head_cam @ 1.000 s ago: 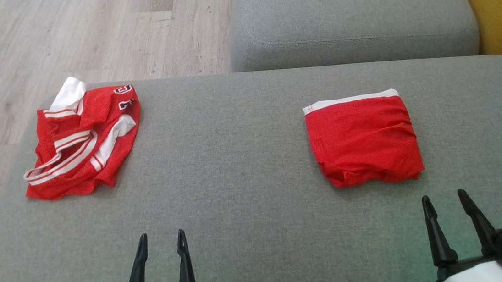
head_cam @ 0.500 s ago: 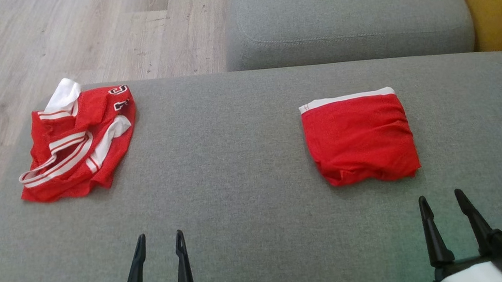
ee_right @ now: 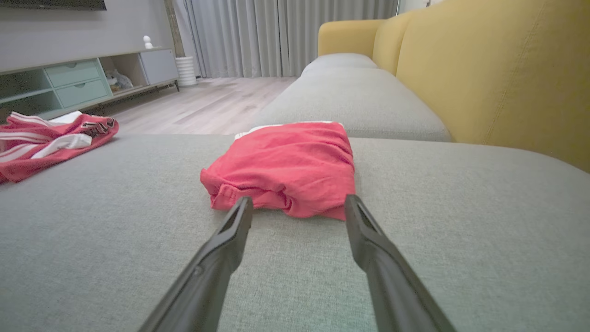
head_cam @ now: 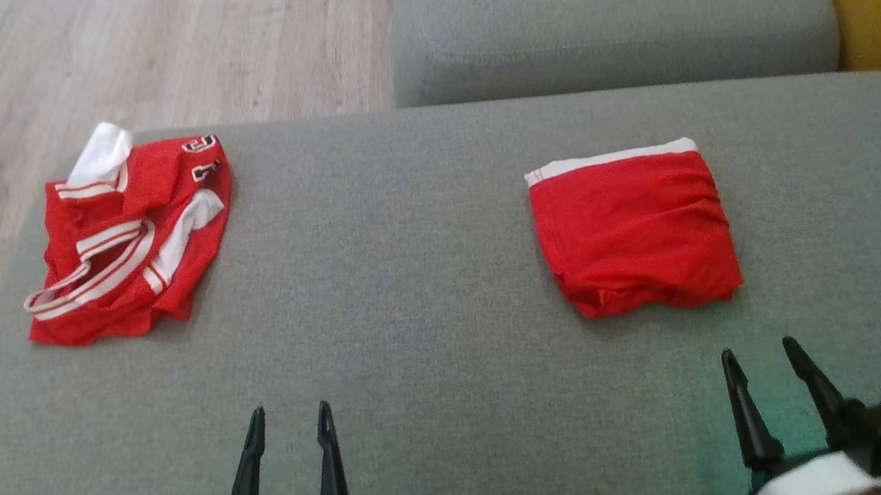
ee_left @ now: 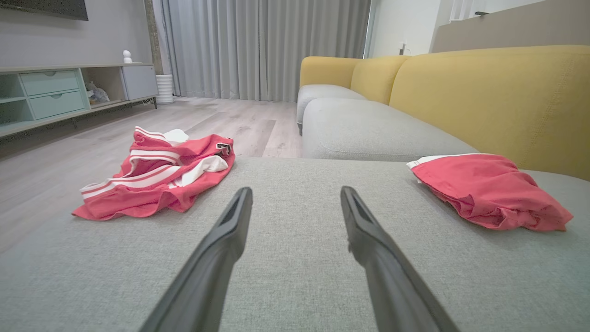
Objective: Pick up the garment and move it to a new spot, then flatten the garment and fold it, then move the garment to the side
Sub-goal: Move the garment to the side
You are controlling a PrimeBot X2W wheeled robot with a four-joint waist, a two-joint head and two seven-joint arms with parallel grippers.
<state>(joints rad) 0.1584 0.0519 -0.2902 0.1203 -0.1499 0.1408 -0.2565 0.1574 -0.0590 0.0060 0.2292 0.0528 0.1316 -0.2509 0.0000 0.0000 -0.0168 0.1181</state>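
Observation:
A crumpled red garment with white stripes and a black number lies at the far left of the grey seat, near its edge. A folded red garment with a white band rests at the right. My left gripper hovers open at the near edge, well short of the crumpled garment, with nothing between its fingers. My right gripper is open just in front of the folded garment, its fingertips close to the near hem but apart from it.
A second grey seat cushion lies beyond the one in front. The yellow backrest runs along the right. Wooden floor drops off past the left edge. A low cabinet and curtains stand across the room.
The head camera has shifted a little, so the whole picture sits slightly higher. Both garments and both grippers keep their places and both grippers stay open.

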